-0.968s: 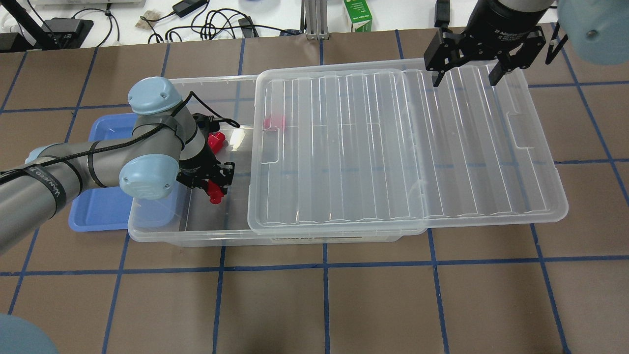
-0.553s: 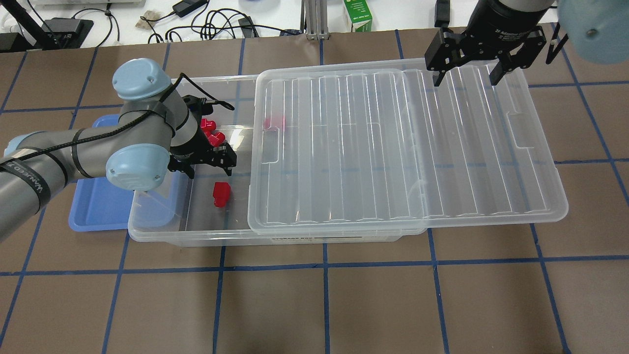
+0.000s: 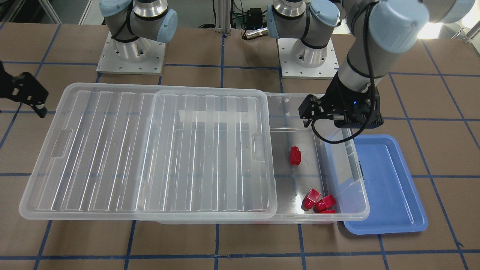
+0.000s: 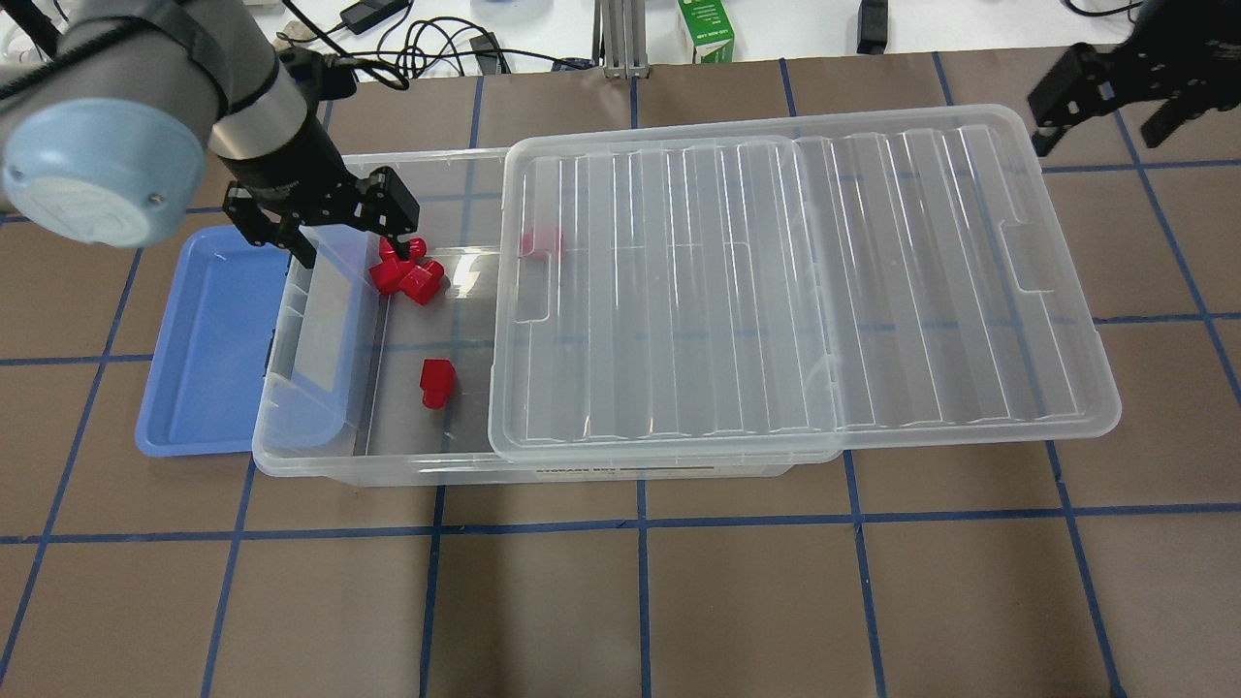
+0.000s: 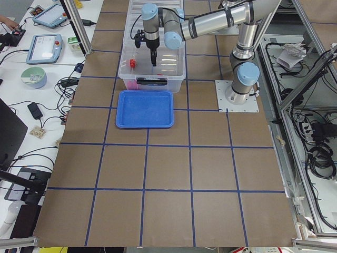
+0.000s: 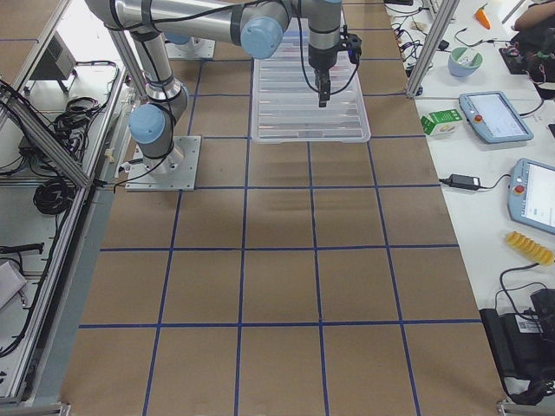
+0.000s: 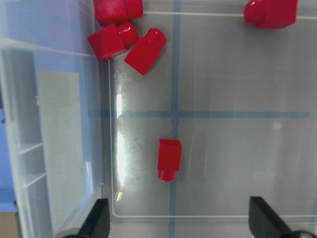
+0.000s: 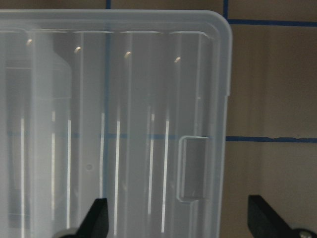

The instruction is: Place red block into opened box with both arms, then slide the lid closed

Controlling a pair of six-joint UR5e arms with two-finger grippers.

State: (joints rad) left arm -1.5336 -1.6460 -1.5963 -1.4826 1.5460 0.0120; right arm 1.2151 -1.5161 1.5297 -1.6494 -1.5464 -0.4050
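Observation:
The red block (image 4: 436,381) (image 3: 295,155) (image 7: 169,159) lies alone on the floor of the box (image 4: 388,470) (image 3: 348,165), in its uncovered left end. My left gripper (image 4: 351,242) (image 3: 339,125) (image 7: 181,223) hovers open and empty above that end, over the red block. The lid (image 4: 805,291) (image 3: 150,150) (image 8: 114,124) rests on the box, shifted right so it overhangs the right end. My right gripper (image 4: 1100,136) (image 8: 181,223) is open and empty, raised beside the lid's far right corner, looking down on its handle recess (image 8: 193,171).
A cluster of like red pieces (image 4: 405,271) (image 3: 318,202) sits in the box's far left corner, and another red piece (image 4: 541,240) shows under the lid's edge. A blue tray (image 4: 204,349) (image 3: 386,187) lies left of the box. Cables and a green carton (image 4: 706,29) lie behind the table.
My left gripper let go of the red block and rose almost straight up. My right gripper moved rightward off the lid's far edge.

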